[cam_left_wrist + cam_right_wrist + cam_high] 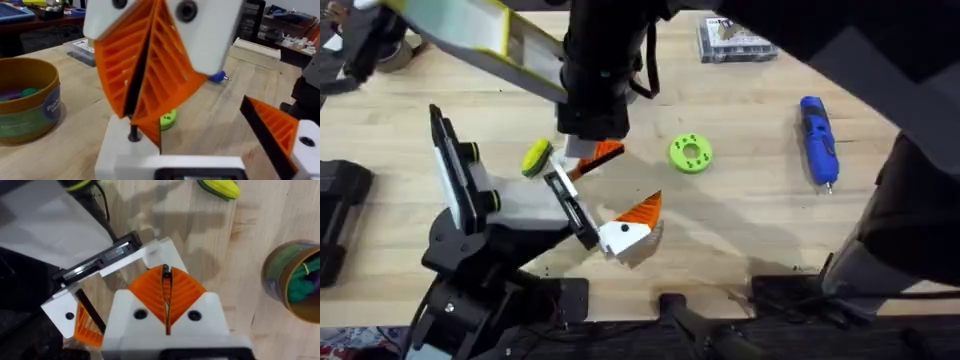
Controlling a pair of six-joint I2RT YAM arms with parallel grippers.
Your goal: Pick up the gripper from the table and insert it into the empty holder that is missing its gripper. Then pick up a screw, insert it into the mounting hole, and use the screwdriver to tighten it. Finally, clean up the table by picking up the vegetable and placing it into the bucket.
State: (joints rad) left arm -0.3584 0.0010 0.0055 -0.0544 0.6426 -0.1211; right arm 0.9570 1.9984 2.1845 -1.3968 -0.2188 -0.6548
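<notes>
The gripper sits at the holder's end, orange tip pointing away from it. The right gripper hangs over the holder, fingers closed on a small dark screw. The left gripper has its fingers open, just above the holder's white block. The vegetable lies on the counter beside the holder. The screwdriver lies well to the right. The bucket stands upright.
</notes>
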